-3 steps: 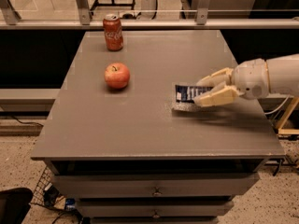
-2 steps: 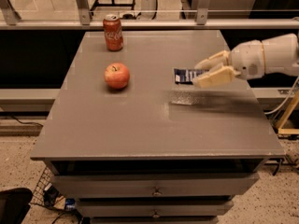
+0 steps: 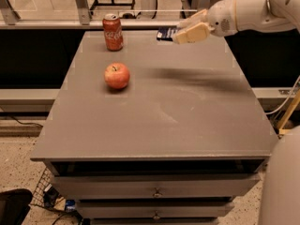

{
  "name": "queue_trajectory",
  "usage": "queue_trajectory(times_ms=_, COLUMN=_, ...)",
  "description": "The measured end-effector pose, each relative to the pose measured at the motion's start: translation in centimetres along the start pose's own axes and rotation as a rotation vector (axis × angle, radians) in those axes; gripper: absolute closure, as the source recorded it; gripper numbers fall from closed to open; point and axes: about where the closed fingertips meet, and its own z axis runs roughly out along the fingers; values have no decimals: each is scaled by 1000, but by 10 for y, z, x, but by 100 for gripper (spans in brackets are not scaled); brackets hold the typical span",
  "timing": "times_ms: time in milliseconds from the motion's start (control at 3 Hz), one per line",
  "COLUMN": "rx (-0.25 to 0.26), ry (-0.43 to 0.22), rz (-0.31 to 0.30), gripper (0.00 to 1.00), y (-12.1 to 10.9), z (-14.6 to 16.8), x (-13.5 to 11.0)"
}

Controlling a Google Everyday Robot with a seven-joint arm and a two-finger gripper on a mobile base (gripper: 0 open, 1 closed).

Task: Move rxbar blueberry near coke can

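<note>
here the tool (image 3: 179, 31) is clamped on the rxbar blueberry (image 3: 166, 33), holding it in the air above the middle of the surface (image 3: 164, 111), right of the coke can (image 3: 113, 32) and apart from it. an apple (image 3: 116, 75) sits near the can's front.

Robotics lab — grey drawer cabinet (image 3: 154, 125), metal railing (image 3: 56, 23), floor cables (image 3: 49, 198), end effector (image 3: 180, 28) above cabinet's middle
</note>
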Motion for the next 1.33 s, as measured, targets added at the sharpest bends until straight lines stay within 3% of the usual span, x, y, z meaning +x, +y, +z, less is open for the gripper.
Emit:
queue_trajectory(times_ms=333, rx=88, ry=-13, rz=-35, gripper=100, y=-34, z=35, x=-36)
queue_trajectory(times_ms=667, rx=124, ry=-17, rz=-40, gripper=100, y=-53, z=72, x=-44)
queue_trajectory(times_ms=1333, rx=127, ry=1, rz=10, gripper=100, y=-65, z=126, x=-7)
